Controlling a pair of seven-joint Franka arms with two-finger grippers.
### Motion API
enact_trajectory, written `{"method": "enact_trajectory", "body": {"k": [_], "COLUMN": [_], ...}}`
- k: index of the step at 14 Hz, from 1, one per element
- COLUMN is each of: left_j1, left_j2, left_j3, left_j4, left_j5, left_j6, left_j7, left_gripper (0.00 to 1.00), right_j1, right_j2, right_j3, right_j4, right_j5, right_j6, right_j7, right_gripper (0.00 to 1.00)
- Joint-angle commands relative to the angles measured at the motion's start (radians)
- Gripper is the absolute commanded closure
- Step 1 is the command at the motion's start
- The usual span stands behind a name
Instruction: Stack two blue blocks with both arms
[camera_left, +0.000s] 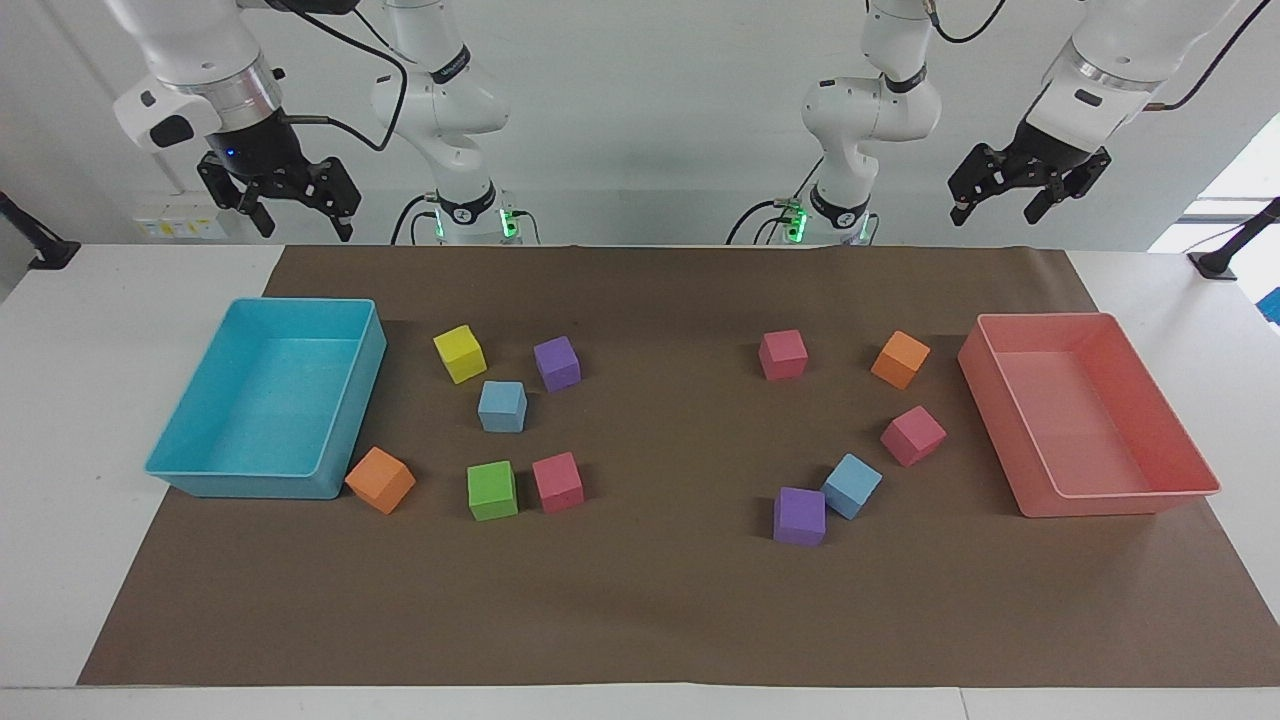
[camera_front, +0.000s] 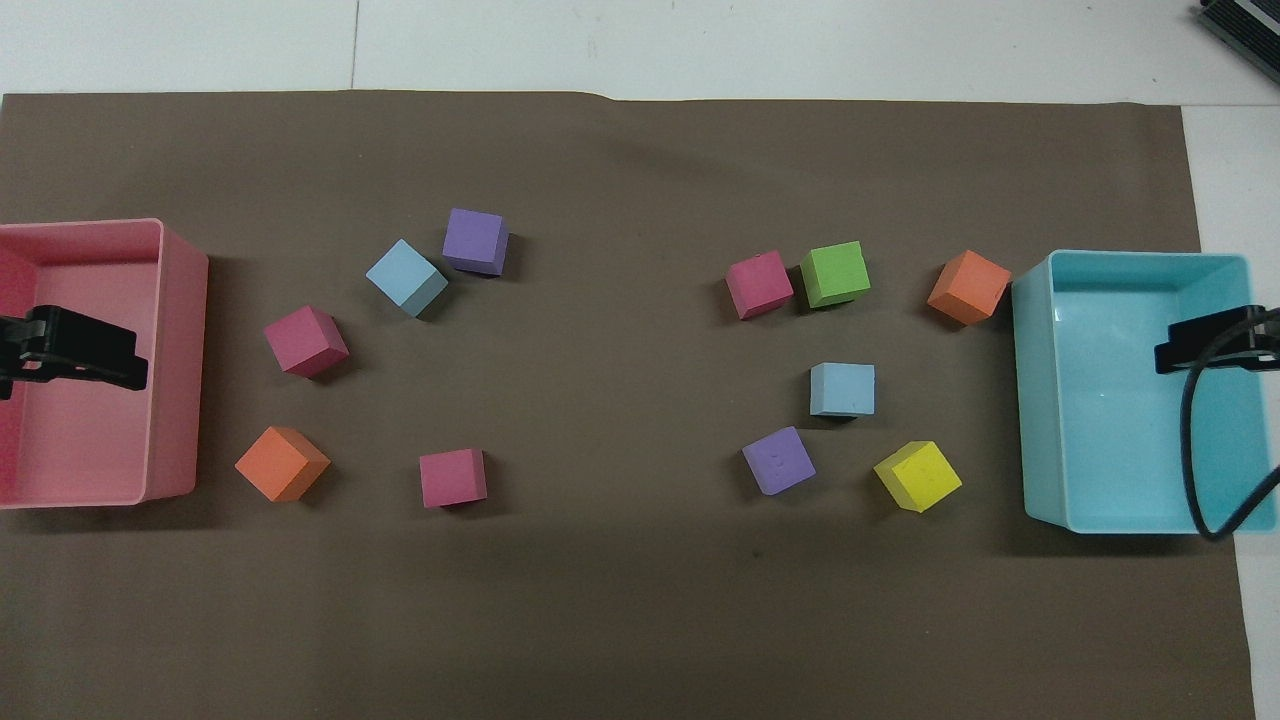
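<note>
One blue block lies toward the right arm's end of the table, among the yellow, purple and green cubes. The other blue block lies toward the left arm's end, beside a purple cube and touching it or nearly so. My left gripper is open and empty, raised high over the pink tray. My right gripper is open and empty, raised high over the turquoise tray. Both arms wait.
The turquoise tray stands at the right arm's end and the pink tray at the left arm's end. Yellow, purple, green, orange and several pink cubes lie scattered on the brown mat.
</note>
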Motion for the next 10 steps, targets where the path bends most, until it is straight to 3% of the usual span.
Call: {"method": "enact_trajectory", "body": {"k": [1, 10], "left_j1": [0.015, 0.015], "left_j2": [-0.006, -0.004], "left_j3": [-0.008, -0.009], "left_j4": [-0.002, -0.003], "left_j5": [-0.014, -0.006], "left_j6": [-0.013, 0.011], "left_j7": [-0.010, -0.013], "left_gripper": [0.00, 0.00], "right_j1": [-0.005, -0.005], "right_j2": [-0.013, -0.013], "right_j3": [0.001, 0.001], "right_j4": [-0.015, -0.015], "right_j5": [0.012, 0.012], "right_j6": [0.015, 0.015], "right_j7": [-0.008, -0.008], "right_gripper": [0.00, 0.00]}}
